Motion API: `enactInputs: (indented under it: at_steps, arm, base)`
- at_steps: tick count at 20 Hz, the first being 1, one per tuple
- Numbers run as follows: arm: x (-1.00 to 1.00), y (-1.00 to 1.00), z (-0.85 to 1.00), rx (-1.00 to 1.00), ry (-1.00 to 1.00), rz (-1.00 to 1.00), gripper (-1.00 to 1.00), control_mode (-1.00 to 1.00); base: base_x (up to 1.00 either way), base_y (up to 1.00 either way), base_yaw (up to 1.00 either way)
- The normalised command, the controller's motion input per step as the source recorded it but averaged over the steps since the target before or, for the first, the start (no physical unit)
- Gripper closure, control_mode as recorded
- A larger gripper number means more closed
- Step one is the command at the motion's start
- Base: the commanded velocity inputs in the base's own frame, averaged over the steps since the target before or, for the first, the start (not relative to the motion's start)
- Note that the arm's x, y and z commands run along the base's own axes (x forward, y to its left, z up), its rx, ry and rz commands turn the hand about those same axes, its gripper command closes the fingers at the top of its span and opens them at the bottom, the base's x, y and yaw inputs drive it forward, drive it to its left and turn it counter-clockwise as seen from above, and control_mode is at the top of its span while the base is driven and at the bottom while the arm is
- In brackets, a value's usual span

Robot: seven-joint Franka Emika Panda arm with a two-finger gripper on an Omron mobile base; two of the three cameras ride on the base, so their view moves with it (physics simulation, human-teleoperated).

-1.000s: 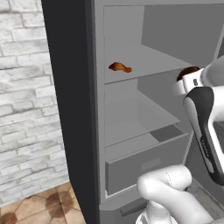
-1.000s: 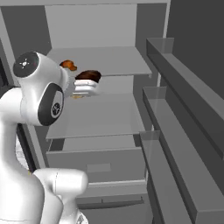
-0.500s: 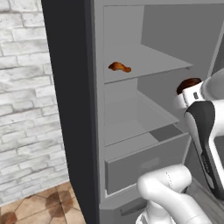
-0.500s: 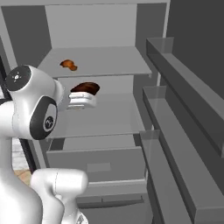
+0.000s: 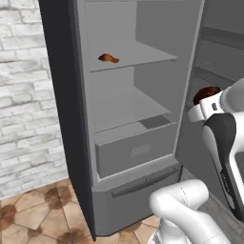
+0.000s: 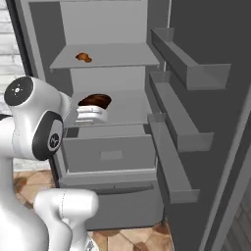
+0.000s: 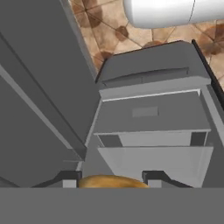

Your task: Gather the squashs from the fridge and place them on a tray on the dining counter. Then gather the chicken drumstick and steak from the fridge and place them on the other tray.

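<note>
Nearest the cameras, the white arm has its gripper (image 6: 93,113) raised in front of the open fridge (image 5: 62,95), with the jaws closed on the steak (image 6: 95,101), a dark reddish-brown lump sitting on top of the white hand; from the left it shows as the same dark lump (image 5: 206,94) just clear of the fridge's front edge, and the hand view catches its tan edge (image 7: 111,182) lodged between the two finger tips. So the meat half of the job looks to be in hand: the steak is lifted out and is being carried, judged from where it hangs outside the shelves. Beyond the hand lie the drawer (image 6: 110,153) and the middle shelf (image 5: 128,107). Farther in, on the upper shelf, the chicken drumstick (image 5: 108,58) lies alone toward the left side, well apart from the hand and not yet fetched. The next move calls for backing clear of the door bins (image 6: 188,68), keeping the grip firm, and driving to a tray on the dining counter
</note>
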Motion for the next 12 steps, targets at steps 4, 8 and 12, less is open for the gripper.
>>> enactInputs:
  at_steps: [4, 8, 12]
  arm:
    - [0.00, 0.00, 0.00, 0.00, 0.00, 0.00, 1.00, 1.00]
    - [0.00, 0.00, 0.00, 0.00, 0.00, 0.00, 1.00, 1.00]
    - [0.00, 0.00, 0.00, 0.00, 0.00, 0.00, 1.00, 1.00]
  base:
    - [-0.95, 0.00, 0.00]
    - [-0.98, 0.05, 0.03]
    - [-0.91, 0.20, 0.13]
